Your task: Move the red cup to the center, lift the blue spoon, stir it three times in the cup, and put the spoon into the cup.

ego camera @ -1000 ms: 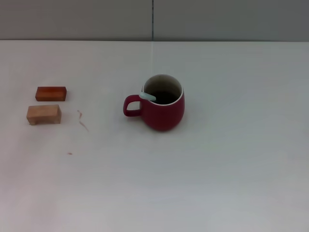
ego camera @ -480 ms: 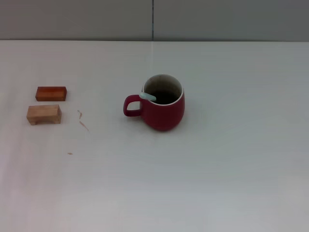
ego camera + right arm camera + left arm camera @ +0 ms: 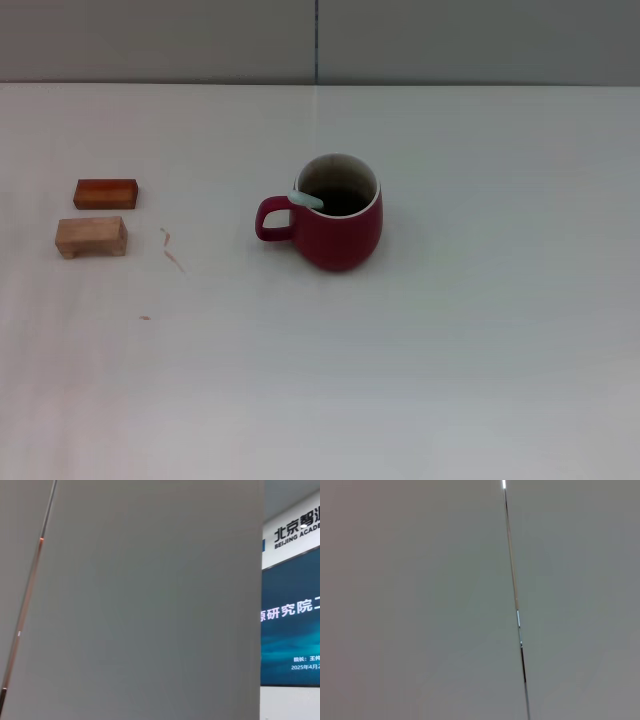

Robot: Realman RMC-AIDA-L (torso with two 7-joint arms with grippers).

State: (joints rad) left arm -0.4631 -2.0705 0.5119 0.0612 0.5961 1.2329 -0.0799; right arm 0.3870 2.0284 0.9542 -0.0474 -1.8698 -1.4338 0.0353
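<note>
The red cup (image 3: 338, 216) stands upright near the middle of the white table (image 3: 450, 330) in the head view, its loop handle pointing left. The blue spoon (image 3: 307, 200) sits inside the cup, its pale blue handle end leaning on the rim just above the handle; its bowl is hidden in the dark inside. Neither gripper shows in any view. Both wrist views face grey wall panels, the right one also a screen.
Two small blocks lie at the left of the table: an orange-red block (image 3: 105, 193) and a tan wooden block (image 3: 91, 236) just in front of it. A few small marks (image 3: 172, 252) dot the tabletop beside them. A grey wall (image 3: 200, 40) backs the table.
</note>
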